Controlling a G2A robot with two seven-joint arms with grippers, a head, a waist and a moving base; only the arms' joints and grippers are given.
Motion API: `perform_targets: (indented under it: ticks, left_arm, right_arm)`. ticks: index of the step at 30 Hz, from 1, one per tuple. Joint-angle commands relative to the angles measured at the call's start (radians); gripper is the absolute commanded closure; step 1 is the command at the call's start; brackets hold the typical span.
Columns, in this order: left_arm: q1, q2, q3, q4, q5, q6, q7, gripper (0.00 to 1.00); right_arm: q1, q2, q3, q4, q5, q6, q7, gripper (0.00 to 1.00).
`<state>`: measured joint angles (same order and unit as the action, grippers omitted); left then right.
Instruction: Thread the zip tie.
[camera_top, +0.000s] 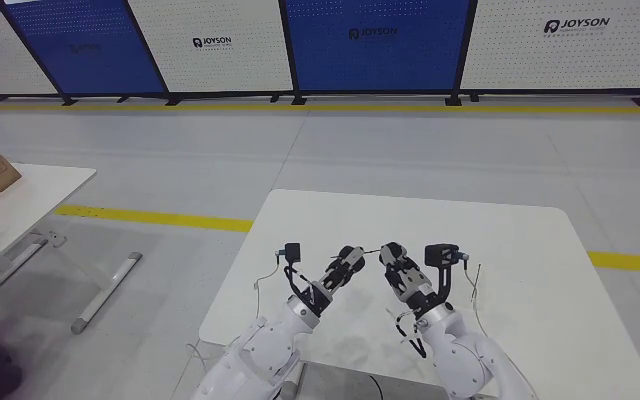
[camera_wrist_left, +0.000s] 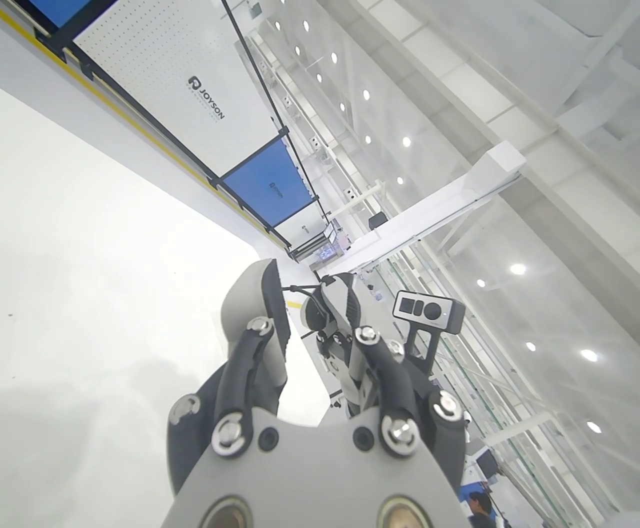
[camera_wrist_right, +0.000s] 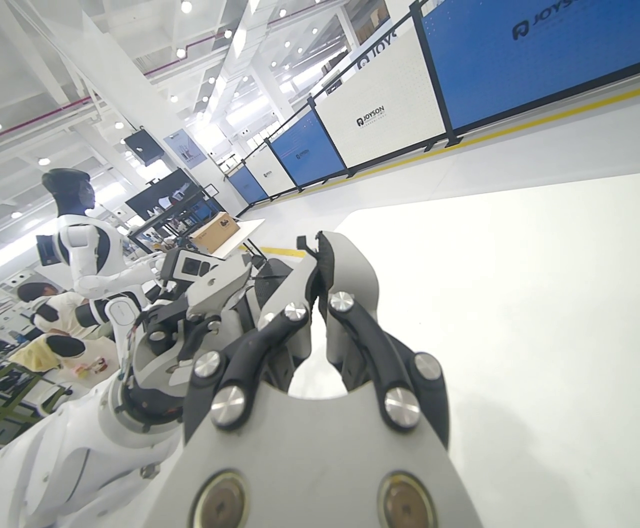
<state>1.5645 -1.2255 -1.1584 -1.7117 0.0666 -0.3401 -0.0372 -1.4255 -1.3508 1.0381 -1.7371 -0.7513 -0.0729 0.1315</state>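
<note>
A thin black zip tie (camera_top: 370, 253) spans the small gap between my two grippers, held above the white table (camera_top: 500, 240). My right gripper (camera_top: 391, 254) is shut on one end of it. In the right wrist view its fingers (camera_wrist_right: 320, 265) are pressed together and a short black tip of the zip tie (camera_wrist_right: 301, 243) sticks out past them. My left gripper (camera_top: 351, 260) faces it tip to tip and stands open. In the left wrist view the zip tie (camera_wrist_left: 300, 287) runs from the left gripper's ribbed pad (camera_wrist_left: 274, 300) across the gap between its fingers.
Thin pale cables hang from the wrist cameras on the outer side of each arm. The table's left edge (camera_top: 235, 265) is close to the left arm. A second table (camera_top: 40, 190) stands off to the left across the floor.
</note>
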Motion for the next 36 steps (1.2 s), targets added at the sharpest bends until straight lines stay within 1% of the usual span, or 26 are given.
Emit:
perform_targets:
  ticks: [1,2,11,12,13,14,22,25,26,29,36]
  left_arm:
    - [-0.001,0.000,-0.001,0.002,0.000,0.000,-0.001,0.98]
    - [-0.001,0.000,-0.001,0.003,-0.001,0.000,-0.002,1.00]
    - [-0.009,-0.001,0.003,0.008,-0.002,0.000,-0.008,1.00]
    - [-0.010,-0.001,0.003,0.008,-0.002,0.000,-0.007,1.00]
    - [-0.010,-0.001,0.003,0.008,-0.002,0.000,-0.007,1.00]
    - [-0.011,-0.001,0.003,0.008,-0.003,0.000,-0.007,1.00]
    - [-0.013,-0.003,0.005,0.012,-0.011,0.002,0.007,1.00]
    - [-0.014,-0.004,0.006,0.010,-0.026,0.000,0.016,1.00]
    - [-0.013,-0.005,0.005,0.007,-0.043,0.000,0.022,1.00]
    - [-0.013,-0.006,0.002,0.006,-0.047,0.000,0.027,1.00]
    - [-0.013,-0.006,0.002,0.006,-0.047,0.000,0.027,1.00]
  right_arm:
    - [0.000,0.000,0.001,0.001,0.000,0.000,-0.001,1.00]
    - [0.000,0.000,0.001,0.001,0.000,0.000,-0.002,1.00]
    - [-0.002,-0.001,0.005,-0.003,0.004,-0.002,-0.001,1.00]
    - [-0.001,-0.001,0.006,-0.004,0.011,-0.006,0.004,0.79]
    - [-0.001,-0.001,0.007,-0.005,0.015,-0.010,0.006,0.16]
    - [0.000,-0.001,0.008,-0.005,0.017,-0.014,0.008,0.00]
    - [-0.008,0.003,0.015,-0.017,0.006,-0.056,0.021,0.00]
    - [-0.022,0.007,0.028,-0.028,-0.004,-0.055,0.020,0.00]
    - [-0.034,0.008,0.040,-0.036,0.008,-0.054,0.014,0.00]
    - [-0.062,0.014,0.074,-0.043,0.030,-0.060,0.022,0.00]
    - [-0.062,0.014,0.074,-0.043,0.030,-0.060,0.022,0.00]
